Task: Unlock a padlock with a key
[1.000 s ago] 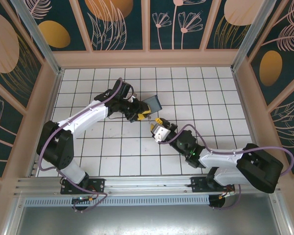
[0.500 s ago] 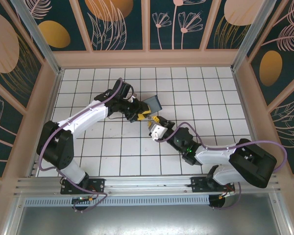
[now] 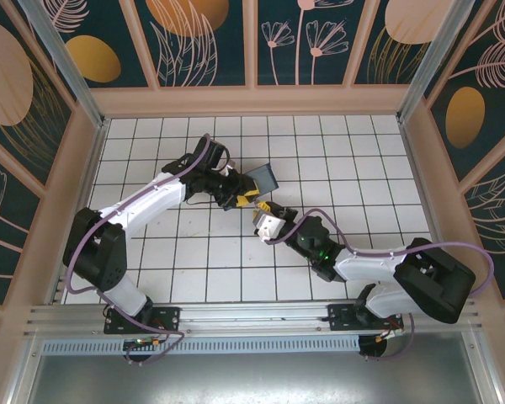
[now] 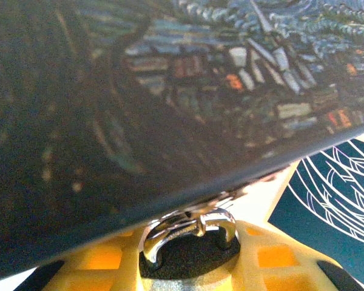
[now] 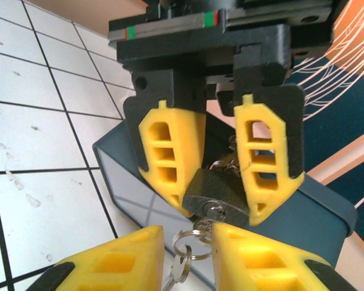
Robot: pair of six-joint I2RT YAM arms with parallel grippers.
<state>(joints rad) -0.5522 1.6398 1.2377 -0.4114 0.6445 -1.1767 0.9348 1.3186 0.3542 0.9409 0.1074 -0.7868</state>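
At frame centre, left gripper point(image 5: 221, 212) is clamping the padlock point(image 5: 213, 187); below, right gripper point(image 5: 188, 242) is straddling the dangling key point(image 5: 179, 274), grip untellable. Risk: closing on ring point(image 5: 175, 244) alone, key slipping.

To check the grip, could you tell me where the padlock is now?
In the right wrist view, the padlock sits mid-frame, pinched by the left gripper, in front of the blue box and just above the right gripper.

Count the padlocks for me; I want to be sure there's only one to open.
1. The padlock is clamped in the left gripper, in front of the box; the box could hide others.
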